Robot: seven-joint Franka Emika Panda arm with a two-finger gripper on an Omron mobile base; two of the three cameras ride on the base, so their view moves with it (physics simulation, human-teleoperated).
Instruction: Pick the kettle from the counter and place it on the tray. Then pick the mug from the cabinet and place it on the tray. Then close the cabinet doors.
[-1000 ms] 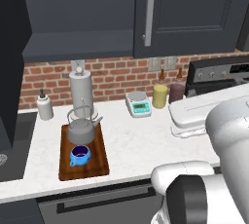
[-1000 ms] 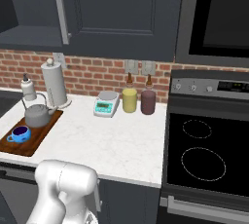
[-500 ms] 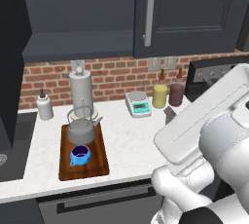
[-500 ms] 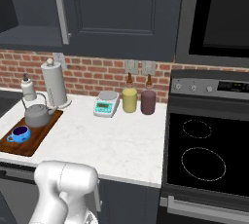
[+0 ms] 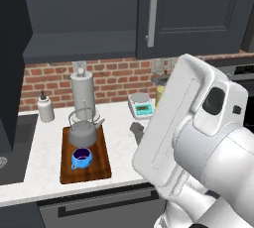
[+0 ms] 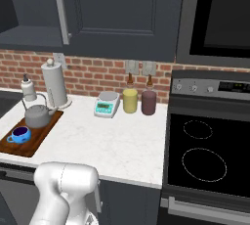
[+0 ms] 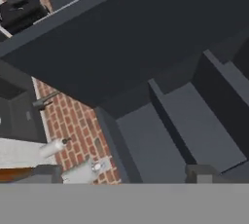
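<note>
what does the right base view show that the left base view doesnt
Right base view alone: the full black stove top, and the purple jar. Left base view alone: the open cabinet door at the left edge. Both share the tray carrying the kettle and mug, the paper-towel roll and the scale.

The paper-towel roll (image 5: 83,94) crowds the kettle (image 5: 83,131) from behind; open counter (image 6: 117,141) lies right of the tray (image 5: 100,160).
</note>
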